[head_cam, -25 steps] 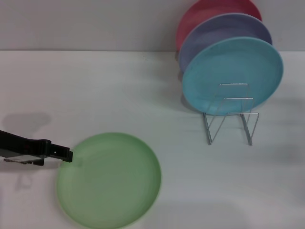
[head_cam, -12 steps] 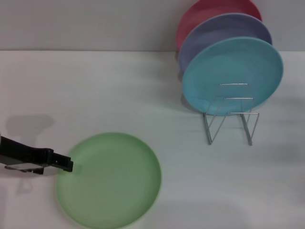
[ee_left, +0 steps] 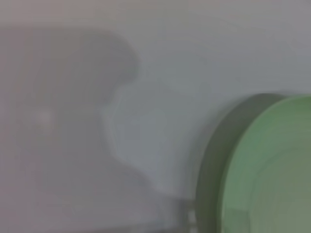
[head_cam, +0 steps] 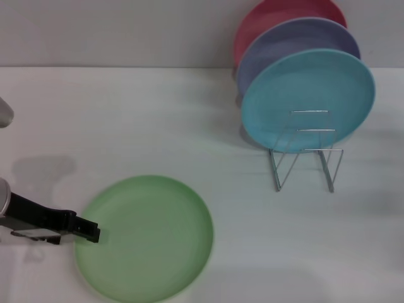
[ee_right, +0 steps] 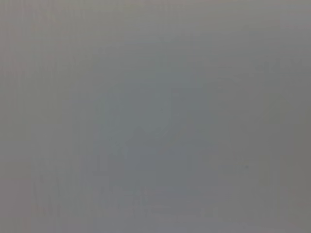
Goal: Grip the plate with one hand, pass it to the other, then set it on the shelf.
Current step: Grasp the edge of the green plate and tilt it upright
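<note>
The light-green plate [head_cam: 145,237] lies flat on the white table at the front left; its rim also shows in the left wrist view [ee_left: 272,170]. My left gripper [head_cam: 93,232] is a black gripper reaching in from the left edge, low over the table, with its tip at the plate's left rim. The silver wire shelf [head_cam: 306,158] stands at the back right, with free slots at its front. My right gripper is out of view; the right wrist view shows only a blank grey surface.
A sky-blue plate [head_cam: 308,100], a lavender plate [head_cam: 284,44] and a pink plate [head_cam: 271,16] stand upright in the shelf, one behind the other. A grey wall runs along the table's far edge.
My left gripper has moved toward the table's front along the plate's left rim. The plate and the shelf have not moved.
</note>
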`<state>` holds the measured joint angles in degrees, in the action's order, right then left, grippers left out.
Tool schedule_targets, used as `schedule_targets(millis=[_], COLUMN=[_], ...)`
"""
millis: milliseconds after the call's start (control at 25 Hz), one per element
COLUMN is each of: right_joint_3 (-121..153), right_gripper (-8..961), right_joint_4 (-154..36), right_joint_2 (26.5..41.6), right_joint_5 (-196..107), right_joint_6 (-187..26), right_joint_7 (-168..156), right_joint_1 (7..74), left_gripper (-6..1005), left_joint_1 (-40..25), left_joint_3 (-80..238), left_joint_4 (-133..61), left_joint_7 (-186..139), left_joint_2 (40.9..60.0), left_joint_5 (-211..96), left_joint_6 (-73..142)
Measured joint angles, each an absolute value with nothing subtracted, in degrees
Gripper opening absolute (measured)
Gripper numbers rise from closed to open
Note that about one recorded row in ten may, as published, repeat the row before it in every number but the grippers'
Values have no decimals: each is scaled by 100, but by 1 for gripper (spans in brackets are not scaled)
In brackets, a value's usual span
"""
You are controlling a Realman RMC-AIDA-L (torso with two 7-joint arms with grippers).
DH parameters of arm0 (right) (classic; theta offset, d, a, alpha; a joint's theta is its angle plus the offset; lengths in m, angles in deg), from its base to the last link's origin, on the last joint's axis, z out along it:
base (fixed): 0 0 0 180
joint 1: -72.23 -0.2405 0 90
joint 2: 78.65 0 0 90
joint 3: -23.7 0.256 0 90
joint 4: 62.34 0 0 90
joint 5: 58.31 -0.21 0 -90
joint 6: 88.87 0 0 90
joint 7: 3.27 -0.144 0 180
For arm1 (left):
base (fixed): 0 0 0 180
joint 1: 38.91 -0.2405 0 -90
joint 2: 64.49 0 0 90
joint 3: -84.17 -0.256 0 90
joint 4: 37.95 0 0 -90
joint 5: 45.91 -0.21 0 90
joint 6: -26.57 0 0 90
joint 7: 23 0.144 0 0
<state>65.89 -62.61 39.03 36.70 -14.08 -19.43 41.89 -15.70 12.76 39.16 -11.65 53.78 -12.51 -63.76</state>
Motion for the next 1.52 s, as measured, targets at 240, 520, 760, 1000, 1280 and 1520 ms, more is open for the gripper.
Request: schedule_targets(millis=[240,520,760,1000,1280,1520], right_joint_3=[6589,6589,6588,6589,6589,6589], right_gripper=[625,625,625,624,624,624], right_joint_4=[-6261,-6261,-6261,-6261,-6260,-6260], right_joint_2=[3896,3894,3894,3894,3894,3894], right_joint_5=[3670,3670,3670,3670,3670,3670], right_joint_6=[-1407,-1378,-1369,-1365,-1362,-1363], right_joint_7=[-1943,-1944,-1971,-1984,-1992,-1991], right_joint_1=[4191,4191,4199,4200,4195,4190], left_gripper=[792,778,766,579,360,326], left_joint_1=[-1566,-1491,-1430,-1418,-1404,-1386], left_joint_3=[1195,1119,1103,1103,1105,1105], left_joint_4=[3868,3653,3622,3614,3605,3605], left_joint_7=[-1164,-1150,-1121,-1112,-1109,-1106], left_joint_2=[5388,5388,5382,5373,5370,5363], left_joint_5=[-1250,-1248,-1257,-1257,-1256,-1264], left_joint_6=[-6303,-6192,-6176,-6161,-6158,-6160])
